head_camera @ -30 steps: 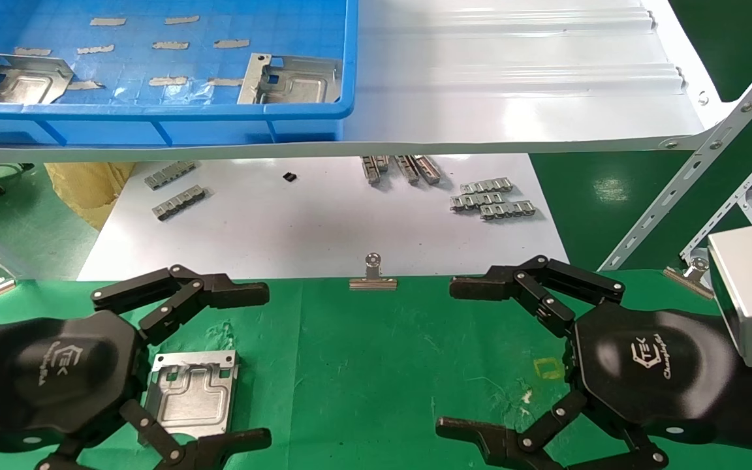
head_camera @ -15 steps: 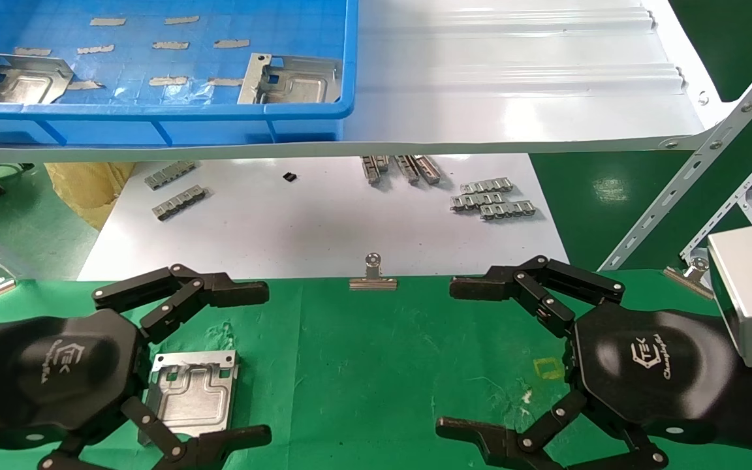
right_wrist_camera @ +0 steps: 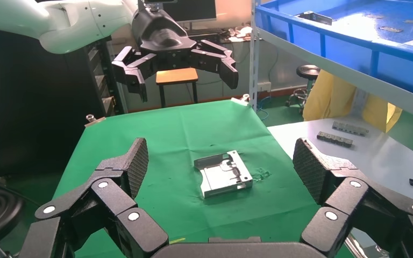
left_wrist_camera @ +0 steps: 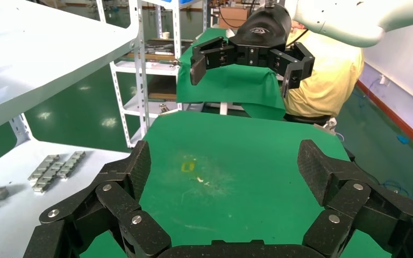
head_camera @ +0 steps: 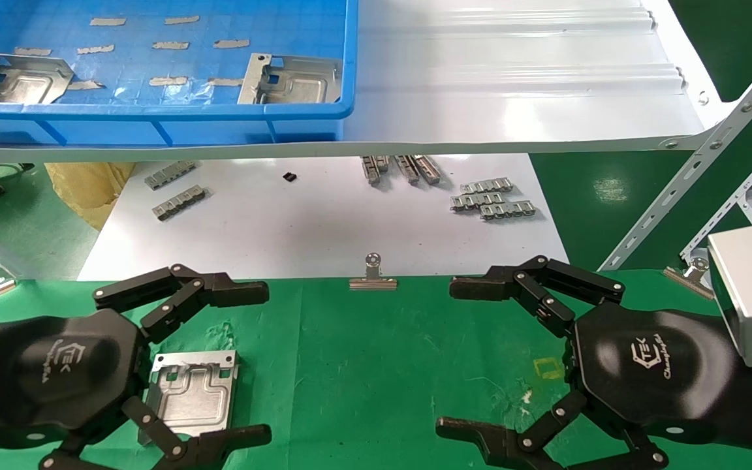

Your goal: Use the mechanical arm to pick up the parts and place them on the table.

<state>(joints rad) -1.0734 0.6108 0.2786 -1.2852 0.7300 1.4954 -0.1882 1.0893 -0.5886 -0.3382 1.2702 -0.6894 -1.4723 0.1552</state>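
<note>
One silver stamped part (head_camera: pixel 192 391) lies flat on the green table (head_camera: pixel 376 365) at the front left; it also shows in the right wrist view (right_wrist_camera: pixel 223 174). My left gripper (head_camera: pixel 245 362) is open and empty, hovering well above and left of that part, not touching it. My right gripper (head_camera: pixel 457 356) is open and empty over the table's right side, near a yellow square mark (head_camera: pixel 549 368). Two more parts (head_camera: pixel 14 78) (head_camera: pixel 291 79) lie in the blue bin (head_camera: pixel 154 111) on the upper shelf. Each wrist view shows the other gripper open: the right (left_wrist_camera: pixel 247 59), the left (right_wrist_camera: pixel 180 67).
A white shelf (head_camera: pixel 513 98) overhangs a white board (head_camera: pixel 324 222) carrying grey ribbed strips (head_camera: pixel 490 199) (head_camera: pixel 177 189). Binder clips (head_camera: pixel 373 277) (head_camera: pixel 692 274) hold the cloth's far edge. Slotted shelf struts (head_camera: pixel 696 163) rise at the right.
My left gripper has not moved. The part and the right arm have not moved.
</note>
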